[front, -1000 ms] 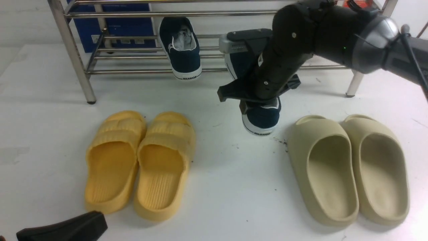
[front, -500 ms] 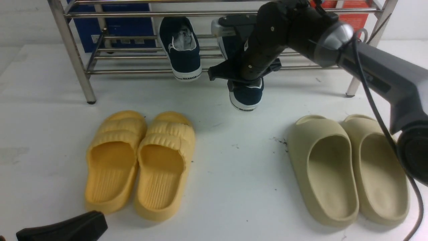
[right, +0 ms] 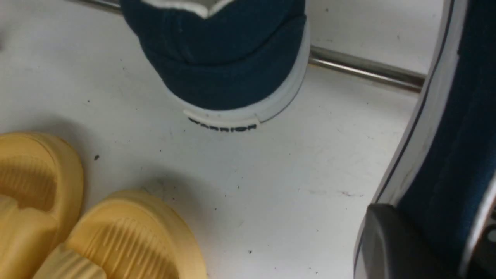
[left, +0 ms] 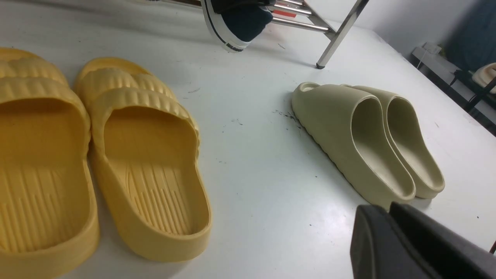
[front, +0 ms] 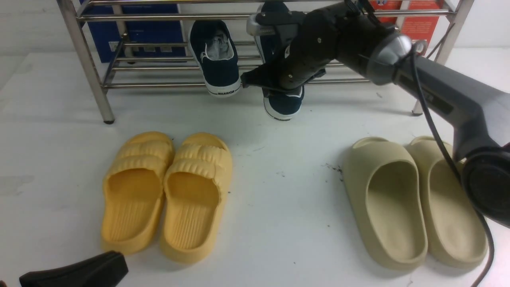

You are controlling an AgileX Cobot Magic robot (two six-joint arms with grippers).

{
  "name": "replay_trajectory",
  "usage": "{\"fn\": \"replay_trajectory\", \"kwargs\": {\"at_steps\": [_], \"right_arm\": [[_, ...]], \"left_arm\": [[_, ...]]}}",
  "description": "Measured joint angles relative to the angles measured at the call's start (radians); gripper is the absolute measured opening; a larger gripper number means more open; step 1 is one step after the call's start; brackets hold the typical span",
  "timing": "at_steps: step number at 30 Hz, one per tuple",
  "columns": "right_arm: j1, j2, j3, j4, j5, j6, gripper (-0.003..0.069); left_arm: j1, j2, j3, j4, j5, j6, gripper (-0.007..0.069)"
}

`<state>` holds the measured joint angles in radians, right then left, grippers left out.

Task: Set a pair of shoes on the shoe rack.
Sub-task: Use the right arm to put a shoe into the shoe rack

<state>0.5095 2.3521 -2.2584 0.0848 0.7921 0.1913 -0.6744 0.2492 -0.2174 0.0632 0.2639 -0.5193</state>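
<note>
Navy shoe (front: 283, 107) is mostly hidden behind right gripper (front: 279, 83).

The shoe rack (front: 85, 59) is shiny bare metal, the navy sneaker (front: 217, 67) on it and its mate (front: 283, 107) matt cloth over smooth white rubbery soles, the yellow slides (front: 191, 199) ribbed matt foam, the beige slides (front: 390, 199) smooth matt foam, the white table (front: 279, 207) faintly glossy.

The held sneaker (front: 283, 107) is mostly covered by the right arm (front: 338, 40), by which the fingertips of the right pincer (front: 283, 87) are also hidden; whether the sneaker's toe rests on the shoe rack (front: 159, 84) cannot be told; the left pincer (front: 75, 273), at the near-left corner of the tabletop (front: 279, 207), is cropped.
</note>
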Motion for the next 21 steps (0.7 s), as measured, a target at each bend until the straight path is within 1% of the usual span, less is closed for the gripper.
{"fn": "replay_trajectory", "kwargs": {"at_steps": [5,11,12,14,15,18,19,20,21], "right_arm": [[0.0,0.005,0.0,-0.009,-0.027,-0.002,0.0045],[0.0,0.013,0.0,-0.018,-0.057,-0.002,0.0076],[0.0,0.013,0.0,-0.032,-0.076,-0.002,0.0108],[0.0,0.013,0.0,-0.036,-0.078,-0.002,0.0125],[0.0,0.013,0.0,-0.041,-0.08,-0.002,0.0147],[0.0,0.008,-0.001,-0.052,-0.101,-0.007,0.023],[0.0,0.001,-0.001,-0.056,-0.099,-0.011,0.0269],[0.0,0.001,-0.001,-0.056,-0.099,-0.011,0.0269],[0.0,-0.011,-0.001,-0.057,-0.091,-0.011,0.0309]], "left_arm": [[0.0,0.0,0.0,0.0,0.0,0.0,0.0057],[0.0,0.0,0.0,0.0,0.0,0.0,0.0057],[0.0,0.0,0.0,0.0,0.0,0.0,0.0057],[0.0,0.0,0.0,0.0,0.0,0.0,0.0057],[0.0,0.0,0.0,0.0,0.0,0.0,0.0057],[0.0,0.0,0.0,0.0,0.0,0.0,0.0057],[0.0,0.0,0.0,0.0,0.0,0.0,0.0057],[0.0,0.0,0.0,0.0,0.0,0.0,0.0057],[0.0,0.0,0.0,0.0,0.0,0.0,0.0057]]}}
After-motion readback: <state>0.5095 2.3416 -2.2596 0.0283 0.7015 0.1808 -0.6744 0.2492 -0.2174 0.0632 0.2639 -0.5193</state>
